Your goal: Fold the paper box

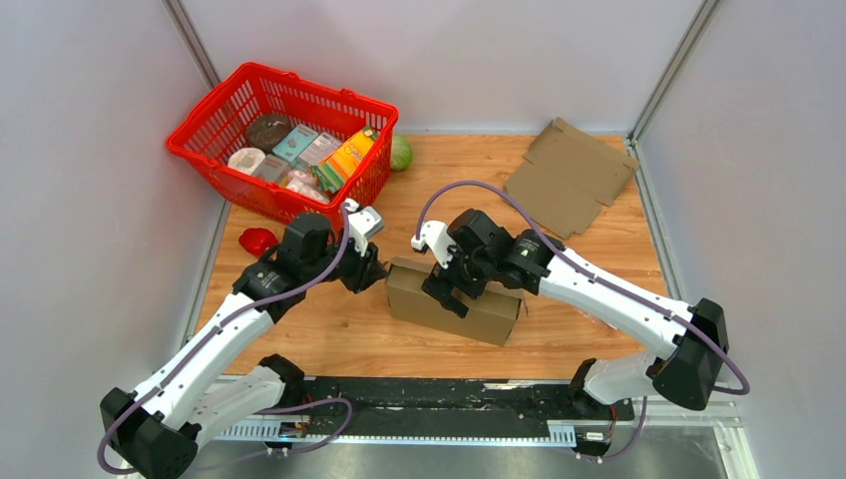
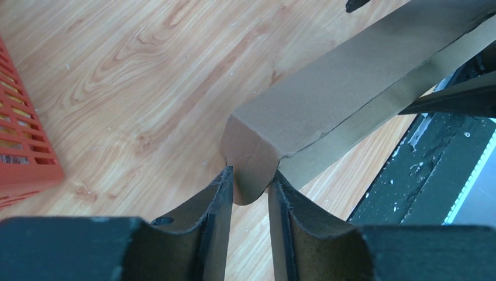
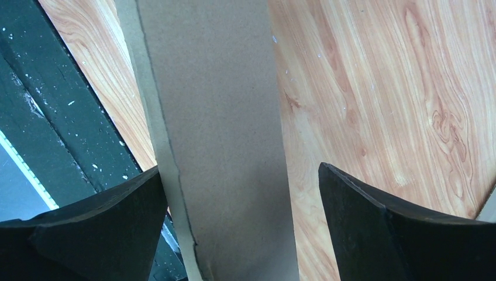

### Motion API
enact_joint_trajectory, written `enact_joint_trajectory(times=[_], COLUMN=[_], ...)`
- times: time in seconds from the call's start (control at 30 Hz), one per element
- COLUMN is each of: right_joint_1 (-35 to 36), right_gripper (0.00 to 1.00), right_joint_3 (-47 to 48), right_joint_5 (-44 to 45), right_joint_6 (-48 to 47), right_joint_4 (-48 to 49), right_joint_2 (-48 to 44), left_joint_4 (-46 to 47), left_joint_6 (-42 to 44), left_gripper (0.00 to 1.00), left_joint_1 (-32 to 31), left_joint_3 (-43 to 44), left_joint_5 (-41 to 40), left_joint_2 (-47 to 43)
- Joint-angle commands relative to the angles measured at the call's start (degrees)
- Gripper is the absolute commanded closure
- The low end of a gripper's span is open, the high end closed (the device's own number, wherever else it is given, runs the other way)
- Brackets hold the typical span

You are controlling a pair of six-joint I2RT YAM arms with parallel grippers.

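The brown paper box [image 1: 454, 311] lies partly folded in the middle of the wooden table, long side running left to right. My left gripper [image 1: 373, 273] is at its left end. In the left wrist view the box [image 2: 345, 93] ends in a rounded flap [image 2: 248, 149], whose tip sits between the tips of the left gripper [image 2: 250, 177]; the jaws stand a narrow gap apart, with table showing through. My right gripper [image 1: 449, 294] is over the top of the box. In the right wrist view the right gripper [image 3: 240, 168] is wide open astride the box [image 3: 216, 111], against it on the left and clear of it on the right.
A red basket [image 1: 214, 105] full of groceries stands at the back left, with a green ball [image 1: 401, 153] beside it. A flat cardboard sheet [image 1: 571, 175] lies at the back right. A small red object [image 1: 257, 240] sits near the left arm. A black rail [image 1: 439, 399] runs along the near edge.
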Motion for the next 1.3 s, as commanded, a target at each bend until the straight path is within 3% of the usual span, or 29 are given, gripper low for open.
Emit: enact_joint_trajectory(times=[0.0,0.2,0.4,0.53,1.03,1.13,1.27], right_joint_1=[-0.3,-0.3,-0.3,-0.3,1.8,1.7,1.2], right_gripper=[0.03,0.05,0.05,0.06,0.07,0.01,0.0], right_joint_3=[-0.1,0.0,0.0,0.2,-1.8,-1.3,1.2], right_joint_5=[0.2,0.4,1.0,1.5,6.8,6.4,3.5], right_joint_6=[-0.2,-0.4,-0.5,-0.7,-0.3,2.3,11.3], right_joint_4=[2.2,2.5,2.6,2.5,6.1,6.3,6.4], right_joint_2=[0.0,0.3,1.5,2.2,2.3,2.0,-0.9], left_joint_4=[0.2,-0.1,-0.9,-2.5,-6.2,-8.2,-9.0], left_joint_6=[0.8,-1.5,-2.2,-3.9,-20.7,-20.3,-19.6], left_gripper=[0.66,0.87,0.89,1.0,1.0,1.0,1.0], left_joint_1=[-0.2,-0.2,-0.2,-0.2,-0.2,-0.2,-0.2], left_joint_3=[3.3,4.0,5.0,7.5,12.4,12.8,11.6], left_joint_5=[1.4,1.3,2.1,1.2,2.0,0.4,-1.3], left_joint_2=[-0.1,-0.5,-0.3,-0.3,4.3,5.2,4.7])
